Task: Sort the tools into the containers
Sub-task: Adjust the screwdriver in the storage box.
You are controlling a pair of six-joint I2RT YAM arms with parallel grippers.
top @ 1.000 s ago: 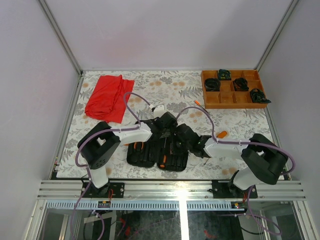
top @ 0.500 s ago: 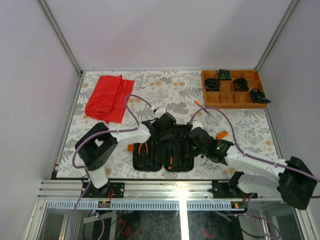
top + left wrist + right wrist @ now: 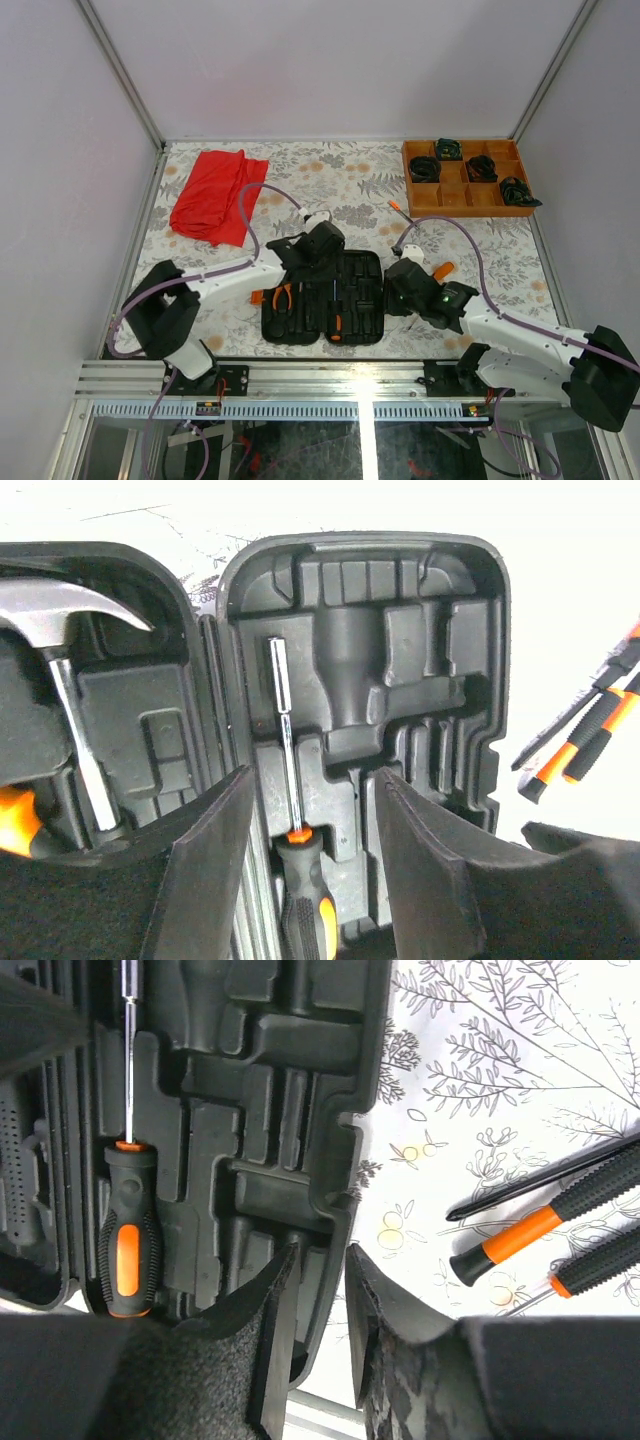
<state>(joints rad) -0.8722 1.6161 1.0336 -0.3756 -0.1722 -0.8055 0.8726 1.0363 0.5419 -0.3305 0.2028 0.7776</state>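
The case [image 3: 360,290] lies open and flat on the counter [image 3: 480,250], near its front edge. A hammer [image 3: 75,730] is seated in its left half and one screwdriver [image 3: 290,770] in a slot of the right half, while most moulded slots are seen to be bare. The left fingers [image 3: 322,255] are held well apart above the middle of the case, with nothing gripped. The right fingers [image 3: 396,285] are parted only narrowly over the case's right rim, and nothing is seen to be held. Loose screwdrivers [image 3: 530,1230] lie on the counter just beside that rim. The filling step is judged to be in hand. Next, a loose screwdriver would need to be grasped by its handle, probably by the right arm, and laid along an empty slot.
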